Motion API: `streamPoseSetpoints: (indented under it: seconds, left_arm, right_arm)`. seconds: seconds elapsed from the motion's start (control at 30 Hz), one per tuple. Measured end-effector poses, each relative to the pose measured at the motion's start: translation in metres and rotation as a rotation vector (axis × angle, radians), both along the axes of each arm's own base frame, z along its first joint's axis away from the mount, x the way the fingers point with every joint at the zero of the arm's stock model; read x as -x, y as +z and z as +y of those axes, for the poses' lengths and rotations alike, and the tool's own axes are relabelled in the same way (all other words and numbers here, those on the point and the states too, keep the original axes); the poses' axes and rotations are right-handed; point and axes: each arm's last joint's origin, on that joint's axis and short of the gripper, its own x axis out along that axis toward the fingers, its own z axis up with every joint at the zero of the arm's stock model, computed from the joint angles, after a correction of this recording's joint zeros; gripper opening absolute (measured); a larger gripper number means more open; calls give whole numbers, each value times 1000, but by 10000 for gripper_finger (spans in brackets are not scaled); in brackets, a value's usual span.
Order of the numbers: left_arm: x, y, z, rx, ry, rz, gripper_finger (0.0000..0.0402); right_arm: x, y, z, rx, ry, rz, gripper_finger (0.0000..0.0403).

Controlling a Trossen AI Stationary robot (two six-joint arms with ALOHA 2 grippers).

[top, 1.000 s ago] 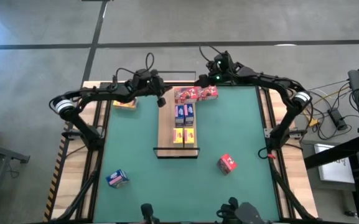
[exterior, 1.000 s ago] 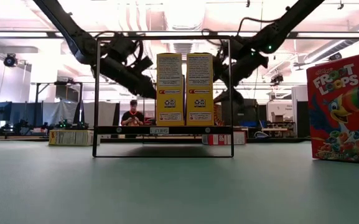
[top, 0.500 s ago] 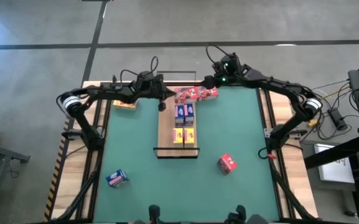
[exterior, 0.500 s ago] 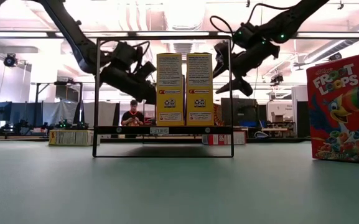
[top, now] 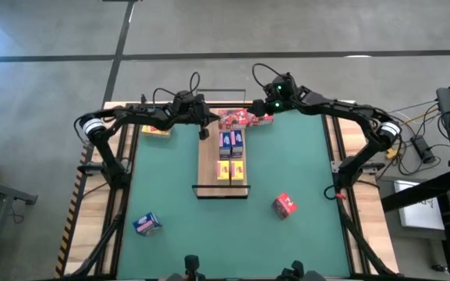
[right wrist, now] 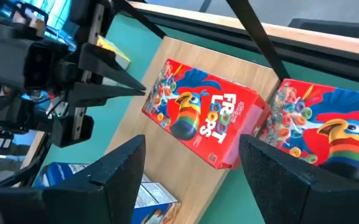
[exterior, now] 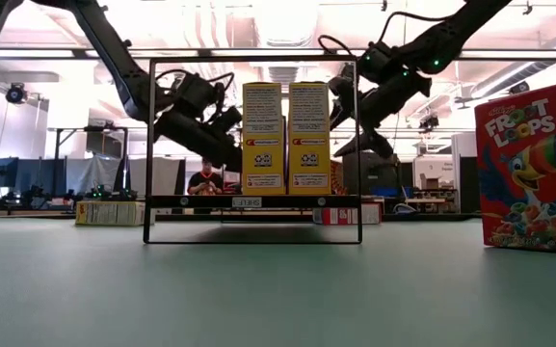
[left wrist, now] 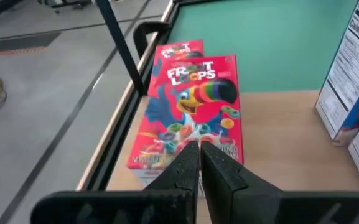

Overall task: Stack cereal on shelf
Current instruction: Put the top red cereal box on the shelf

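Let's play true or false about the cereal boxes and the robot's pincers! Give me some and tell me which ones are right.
1. Two yellow boxes stand upright on the shelf. True.
2. The left pincer is wide open. False: its fingers are closed together, over a lying red box.
3. A blue box sits on the green mat, off the shelf. True.
4. The right pincer is squeezing a red box. False: it is open above them, holding nothing.
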Motion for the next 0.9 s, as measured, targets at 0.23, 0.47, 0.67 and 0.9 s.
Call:
streamPoseSetpoints:
  seconds: [0.23, 0.47, 0.67, 0.9]
  left_arm:
    - [4, -4, 0, 22, 40, 60, 0]
    - [4, -1, -1, 31, 35, 47, 0]
    - [-1, 1, 1, 11, 1, -29, 0]
    - [-1, -2, 2, 22, 29, -23, 0]
  right_arm:
    - [-8, -11, -7, -38, -32, -23, 293]
    - [-11, -21, -10, -67, -40, -12, 324]
    - [-11, -21, -10, -64, -36, -12, 327]
    - [-12, -21, -9, -67, -26, -13, 328]
